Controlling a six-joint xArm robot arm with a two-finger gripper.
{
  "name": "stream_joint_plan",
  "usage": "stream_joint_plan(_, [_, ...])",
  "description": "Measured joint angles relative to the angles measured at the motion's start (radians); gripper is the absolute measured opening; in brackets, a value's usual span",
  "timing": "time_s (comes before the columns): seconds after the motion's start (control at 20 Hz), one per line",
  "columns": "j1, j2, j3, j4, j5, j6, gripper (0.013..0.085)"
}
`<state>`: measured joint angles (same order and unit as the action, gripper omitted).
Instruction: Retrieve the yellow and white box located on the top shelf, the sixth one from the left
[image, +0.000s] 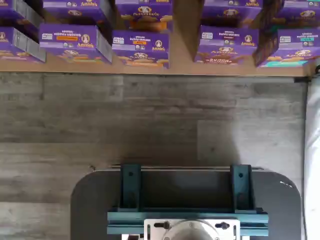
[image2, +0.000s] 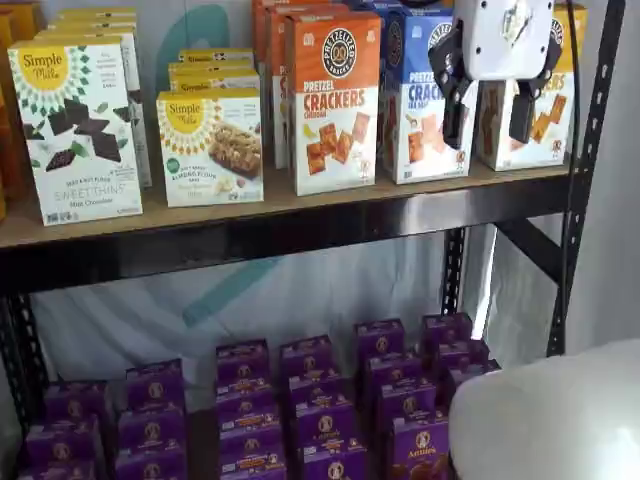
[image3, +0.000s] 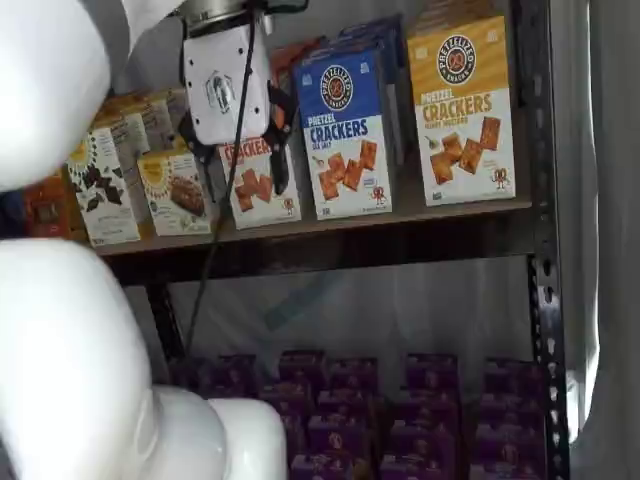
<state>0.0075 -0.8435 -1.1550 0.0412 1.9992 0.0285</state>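
Dark metal shelving (image2: 300, 225) stands against a pale draped backdrop, wooden boards for shelves; the yellow and white box (image3: 462, 110), pretzel crackers by its label, stands upright at the right end of the top shelf, directly behind the gripper (image2: 490, 118) in one shelf view and well off to its right in the other, so the hand hangs out in front of the shelf, not yet at the box; its two black fingers hang apart with a plain gap, nothing between them.

Just left of the target stands a blue cracker box (image3: 346, 130), a plain gap between them; an orange cracker box (image2: 335, 100) stands beyond that; if the fingers go in off-centre they could clip the blue box or push the target backwards instead of straddling it; the shelf post (image3: 540, 200) beside it leaves little room.

Below, purple boxes (image2: 320, 410) crowd the lower shelf; grey plank flooring (image: 150, 115) shows in the wrist view.
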Motion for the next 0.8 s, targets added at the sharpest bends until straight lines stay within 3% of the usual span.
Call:
stream_joint_plan(0.05, [-0.002,-0.008,0.008,0.002,-0.014,-0.002,0.0850])
stream_joint_plan(0.15, [-0.024,-0.071,0.065,0.025,-0.121,-0.017,0.0850])
stream_joint_plan(0.55, [-0.033,-0.069,0.076,0.032,-0.149,-0.026,0.0850])
stream_joint_plan(0.8, [-0.031,-0.059,0.088,0.008,-0.173,-0.031,0.0850])
